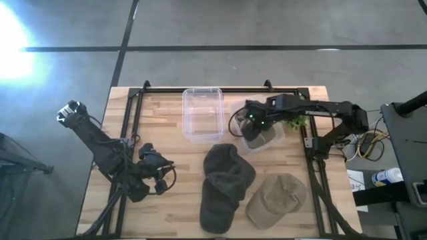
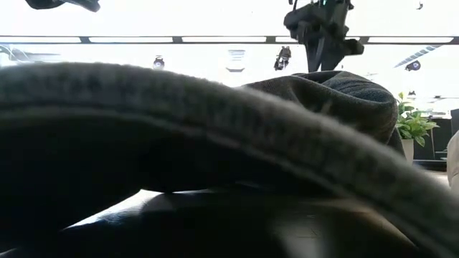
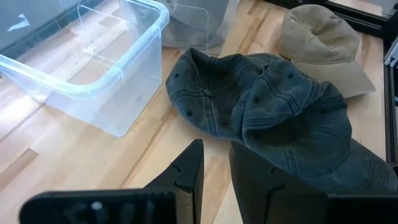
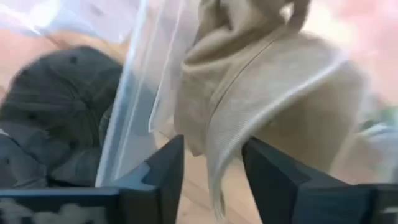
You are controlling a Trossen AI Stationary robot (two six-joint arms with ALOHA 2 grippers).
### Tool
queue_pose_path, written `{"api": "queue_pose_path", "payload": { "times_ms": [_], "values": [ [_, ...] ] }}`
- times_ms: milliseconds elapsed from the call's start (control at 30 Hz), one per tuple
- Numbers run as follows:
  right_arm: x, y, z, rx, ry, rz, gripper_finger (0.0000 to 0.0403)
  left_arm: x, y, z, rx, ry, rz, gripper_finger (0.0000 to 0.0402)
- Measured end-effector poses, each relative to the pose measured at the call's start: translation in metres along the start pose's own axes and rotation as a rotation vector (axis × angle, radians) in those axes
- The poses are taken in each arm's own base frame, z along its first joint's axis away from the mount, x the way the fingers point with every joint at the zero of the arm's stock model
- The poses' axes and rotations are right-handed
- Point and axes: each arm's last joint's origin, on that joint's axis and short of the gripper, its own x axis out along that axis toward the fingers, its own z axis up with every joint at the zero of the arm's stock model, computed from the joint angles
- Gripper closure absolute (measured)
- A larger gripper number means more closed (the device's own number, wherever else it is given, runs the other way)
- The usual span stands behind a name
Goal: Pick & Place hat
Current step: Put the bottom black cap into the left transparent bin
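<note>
Low view: dark cap [image 2: 215,143] (close) blocks table.

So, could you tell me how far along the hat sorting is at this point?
One hat already appears to lie in the right-hand clear bin, where the right gripper hovers open above it. The dark hat and tan hat both lie on the table, not picked yet. The other clear bin holds nothing. The left gripper waits open near the dark hat.
</note>
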Motion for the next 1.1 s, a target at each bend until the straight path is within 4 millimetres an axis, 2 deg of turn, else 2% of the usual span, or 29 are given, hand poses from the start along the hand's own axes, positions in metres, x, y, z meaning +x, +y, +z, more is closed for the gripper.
{"api": "queue_pose_path", "payload": {
  "times_ms": [133,267,433,567,700,800,933,1100],
  "values": [
    [-0.035,0.007,-0.01,-0.065,-0.061,0.031,0.0211,0.0,0.0,0.0,0.02,-0.001,-0.002,0.033],
    [-0.057,0.023,-0.034,-0.091,-0.084,0.089,0.0203,0.004,-0.003,-0.002,0.085,-0.02,-0.026,0.033],
    [-0.059,0.047,-0.076,-0.038,0.037,0.174,0.0203,0.021,-0.008,-0.011,0.139,-0.045,-0.095,0.033],
    [-0.052,0.074,-0.116,-0.021,0.094,0.271,0.0203,0.039,-0.008,-0.023,0.133,0.012,-0.22,0.033],
    [-0.035,0.102,-0.147,-0.029,0.107,0.352,0.0202,0.052,-0.008,-0.042,0.078,0.081,-0.369,0.033],
    [-0.01,0.127,-0.164,-0.07,0.137,0.411,0.0202,0.058,-0.007,-0.056,-0.011,0.142,-0.469,0.033],
    [0.027,0.164,-0.178,-0.155,0.267,0.535,0.0202,0.061,-0.004,-0.075,-0.125,0.237,-0.551,0.033],
    [0.076,0.201,-0.19,-0.257,0.373,0.599,0.0212,0.06,0.001,-0.093,-0.206,0.306,-0.54,0.033]
  ]
}}
